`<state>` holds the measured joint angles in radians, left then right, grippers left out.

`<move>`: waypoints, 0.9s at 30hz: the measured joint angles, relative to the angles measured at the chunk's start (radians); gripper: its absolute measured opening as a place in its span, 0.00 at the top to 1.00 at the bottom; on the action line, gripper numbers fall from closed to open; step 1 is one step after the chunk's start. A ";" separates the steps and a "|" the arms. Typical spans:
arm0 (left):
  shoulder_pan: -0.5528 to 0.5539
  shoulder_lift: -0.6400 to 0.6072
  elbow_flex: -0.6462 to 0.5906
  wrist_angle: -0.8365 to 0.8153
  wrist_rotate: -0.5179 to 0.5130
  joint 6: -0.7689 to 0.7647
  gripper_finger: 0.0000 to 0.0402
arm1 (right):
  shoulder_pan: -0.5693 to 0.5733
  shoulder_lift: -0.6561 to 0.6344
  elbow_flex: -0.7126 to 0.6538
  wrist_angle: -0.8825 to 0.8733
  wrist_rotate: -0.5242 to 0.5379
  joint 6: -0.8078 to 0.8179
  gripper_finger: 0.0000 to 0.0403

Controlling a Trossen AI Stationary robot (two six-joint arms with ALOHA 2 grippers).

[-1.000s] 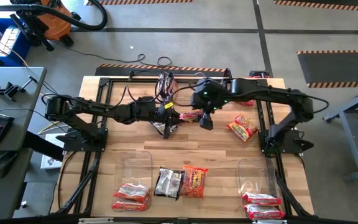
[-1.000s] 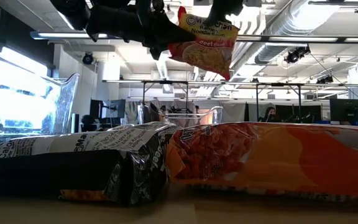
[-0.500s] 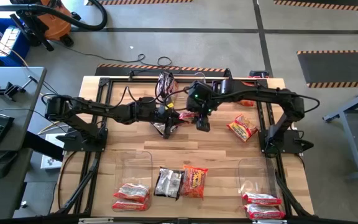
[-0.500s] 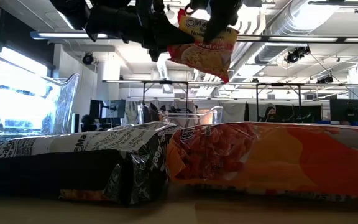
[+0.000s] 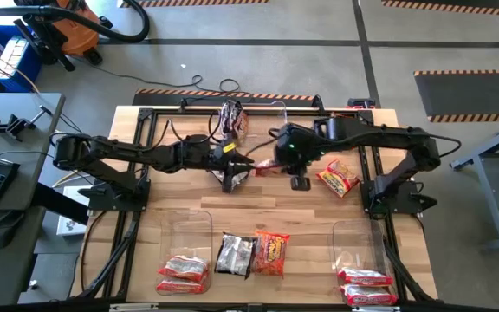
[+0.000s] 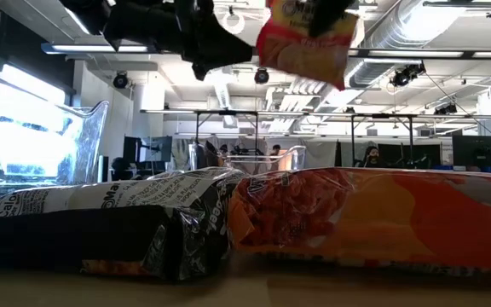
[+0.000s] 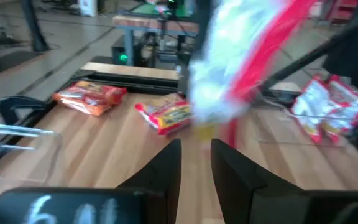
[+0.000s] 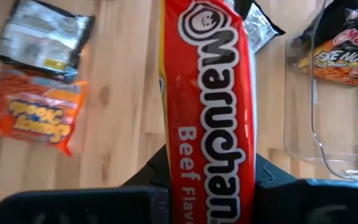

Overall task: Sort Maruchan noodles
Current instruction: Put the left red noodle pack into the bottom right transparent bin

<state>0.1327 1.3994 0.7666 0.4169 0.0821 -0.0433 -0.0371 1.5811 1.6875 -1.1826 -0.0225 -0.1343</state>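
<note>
Desk (image 5: 310, 217) seen from above, both arms reaching in to meet over its far half.

(a) Right pincer (image 5: 296, 167): pressed onto the beef packet (image 5: 265, 165), a red Maruchan packet held in the air above the middle of the desk. In the right wrist view the packet (image 8: 207, 81) runs lengthwise between the two fingers (image 8: 157, 171), label up. In the low view it (image 6: 305, 43) hangs high, clear of everything lying on the desk.

(b) Left pincer (image 5: 236, 162): just beside the near end of the beef packet. Its fingers (image 7: 166, 171) stand slightly spread with nothing between them; the packet shows as a blur beyond the tips.

(c) Dark packet (image 5: 230, 178): lies on the desk directly below the left pincer.

(d) Red-yellow packet (image 5: 338, 178): flat on the desk, near the right pincer on its right.

(e) Silver packet (image 5: 235, 254) and orange packet (image 5: 271, 252): side by side and touching, at the middle of the near edge.

(f) Pink packets (image 5: 183, 273): two, stacked at the near left, in a clear bin (image 5: 189, 227). Two more pink ones (image 5: 366, 288) lie at the near right.

(g) Far packet (image 5: 232, 117): dark, at the far edge of the desk.
</note>
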 joint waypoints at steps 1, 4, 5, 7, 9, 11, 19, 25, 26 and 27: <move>-0.001 0.000 -0.004 0.005 -0.013 0.000 0.82 | 0.018 -0.014 0.000 -0.005 0.003 0.012 0.83; -0.006 -0.001 -0.022 0.003 -0.024 -0.005 0.84 | 0.090 -0.046 0.000 -0.055 0.047 0.066 0.83; -0.010 -0.001 -0.025 0.005 -0.023 -0.006 0.84 | 0.118 -0.053 0.000 -0.071 0.071 0.090 0.83; -0.015 0.001 -0.037 0.024 -0.021 -0.005 0.86 | 0.178 -0.062 0.000 -0.104 0.123 0.142 0.83; -0.020 0.002 -0.056 0.063 -0.020 -0.005 0.87 | 0.245 -0.066 -0.001 -0.123 0.172 0.194 0.83; -0.024 0.002 -0.071 0.118 -0.020 -0.005 0.89 | 0.314 -0.066 -0.001 -0.118 0.203 0.238 0.83; -0.023 0.002 -0.078 0.183 -0.017 0.004 0.91 | 0.507 -0.134 -0.278 0.144 0.273 0.416 0.83; -0.023 0.002 -0.078 0.180 -0.017 0.004 0.91 | 0.650 -0.236 -0.408 0.166 0.258 0.685 0.83; -0.023 0.002 -0.078 0.178 -0.017 0.004 0.91 | 0.687 -0.246 -0.409 0.144 0.265 0.734 0.83; -0.023 0.002 -0.078 0.179 -0.017 0.005 0.91 | 0.724 -0.251 -0.409 0.115 0.277 0.781 0.83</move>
<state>0.1097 1.4014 0.6884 0.5961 0.0650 -0.0385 0.6868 1.3304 1.2788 -1.0679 0.2542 0.6468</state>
